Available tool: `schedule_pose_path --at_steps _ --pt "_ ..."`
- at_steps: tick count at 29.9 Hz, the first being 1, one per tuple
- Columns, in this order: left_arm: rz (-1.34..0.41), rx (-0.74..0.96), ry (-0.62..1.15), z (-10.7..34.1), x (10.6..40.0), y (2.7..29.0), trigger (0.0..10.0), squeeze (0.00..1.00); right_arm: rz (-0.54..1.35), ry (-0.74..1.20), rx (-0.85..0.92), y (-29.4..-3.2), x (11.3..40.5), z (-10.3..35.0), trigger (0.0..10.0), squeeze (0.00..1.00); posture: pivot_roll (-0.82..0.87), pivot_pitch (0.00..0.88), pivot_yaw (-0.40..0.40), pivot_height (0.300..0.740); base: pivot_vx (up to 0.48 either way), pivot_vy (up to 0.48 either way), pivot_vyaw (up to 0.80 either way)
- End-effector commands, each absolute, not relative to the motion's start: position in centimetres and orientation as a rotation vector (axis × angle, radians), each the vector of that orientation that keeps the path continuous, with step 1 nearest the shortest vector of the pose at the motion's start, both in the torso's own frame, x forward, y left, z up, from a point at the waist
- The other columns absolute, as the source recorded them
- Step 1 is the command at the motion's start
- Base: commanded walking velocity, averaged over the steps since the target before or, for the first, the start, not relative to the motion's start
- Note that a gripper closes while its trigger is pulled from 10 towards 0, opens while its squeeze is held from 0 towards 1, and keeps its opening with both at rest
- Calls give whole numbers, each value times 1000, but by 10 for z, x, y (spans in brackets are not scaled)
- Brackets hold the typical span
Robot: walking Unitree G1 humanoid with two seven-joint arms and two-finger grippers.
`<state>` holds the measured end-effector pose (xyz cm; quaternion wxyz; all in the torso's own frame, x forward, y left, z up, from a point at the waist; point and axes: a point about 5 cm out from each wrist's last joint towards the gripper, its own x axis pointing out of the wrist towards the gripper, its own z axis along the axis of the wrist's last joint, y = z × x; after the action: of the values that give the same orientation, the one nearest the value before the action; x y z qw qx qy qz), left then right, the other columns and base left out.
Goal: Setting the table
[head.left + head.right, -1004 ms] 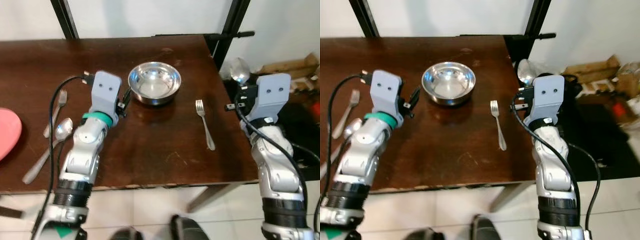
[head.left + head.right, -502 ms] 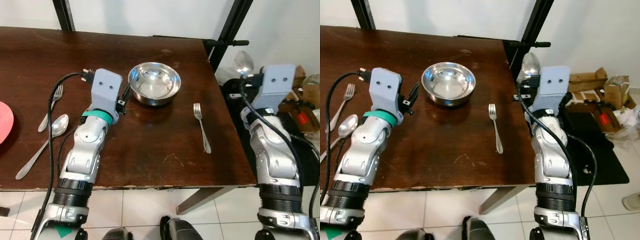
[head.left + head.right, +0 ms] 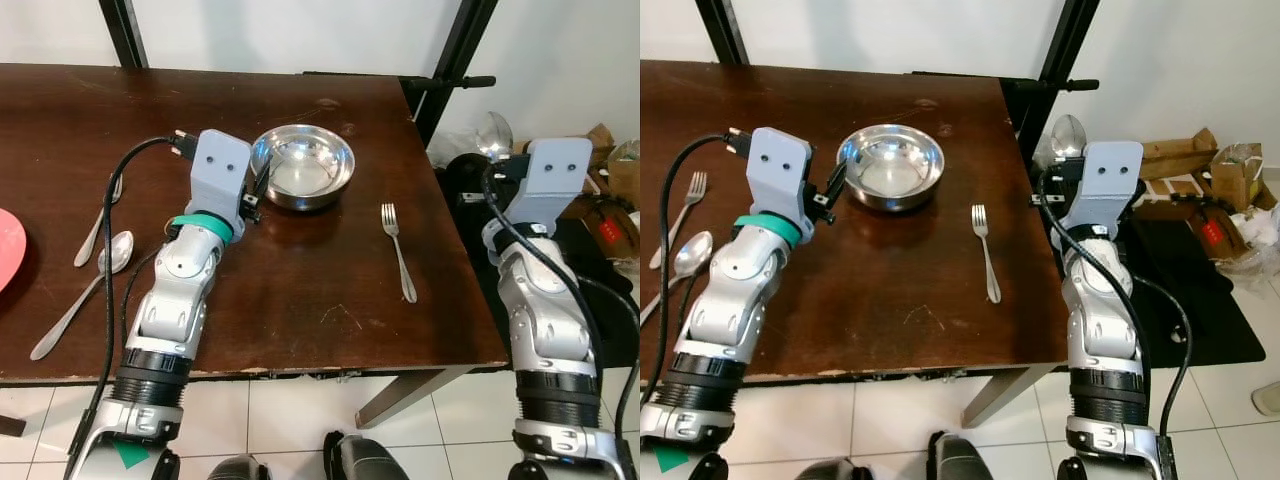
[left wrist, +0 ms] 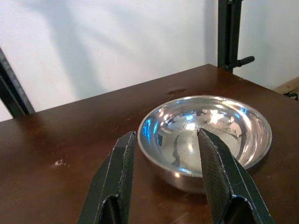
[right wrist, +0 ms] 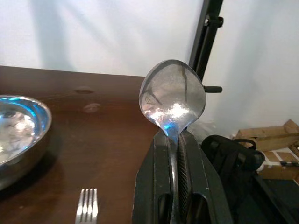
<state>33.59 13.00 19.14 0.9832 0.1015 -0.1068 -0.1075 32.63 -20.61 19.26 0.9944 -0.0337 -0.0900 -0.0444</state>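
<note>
A steel bowl [image 3: 302, 166] stands on the dark wooden table [image 3: 300, 300], towards the back. My left gripper [image 4: 164, 136] is open just beside the bowl's left rim, low over the table, with nothing between its fingers. A fork [image 3: 395, 250] lies to the right of the bowl. My right gripper [image 5: 175, 140] is shut on the handle of a metal spoon [image 5: 173, 95], whose bowl points upward. It hovers beyond the table's right edge, level with the bowl; the spoon [image 3: 493, 135] shows there too.
Another fork [image 3: 95, 225] and spoon [image 3: 80, 295] lie at the table's left, beside a pink plate [image 3: 8, 250] at the edge of view. Black frame posts [image 3: 455, 60] rise behind the table. Cardboard boxes [image 3: 1185, 165] and a black mat [image 3: 1200, 300] cover the floor to the right.
The camera has shifted. My left gripper has edged closer to the bowl's rim. The right arm has lifted slightly with the spoon still held upright in it.
</note>
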Motion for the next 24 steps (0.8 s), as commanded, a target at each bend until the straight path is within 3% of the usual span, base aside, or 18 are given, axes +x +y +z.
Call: schedule_pose_path --at_steps 1,24 --pt "-215 199 -195 186 334 130 10000 0 -97 -184 -64 -208 327 193 10000 0 -46 0 -15 740 -371 0 0" --pt "-215 200 -191 187 336 129 10000 0 -95 -200 -16 -207 327 194 10000 0 -51 0 -6 740 -379 0 0"
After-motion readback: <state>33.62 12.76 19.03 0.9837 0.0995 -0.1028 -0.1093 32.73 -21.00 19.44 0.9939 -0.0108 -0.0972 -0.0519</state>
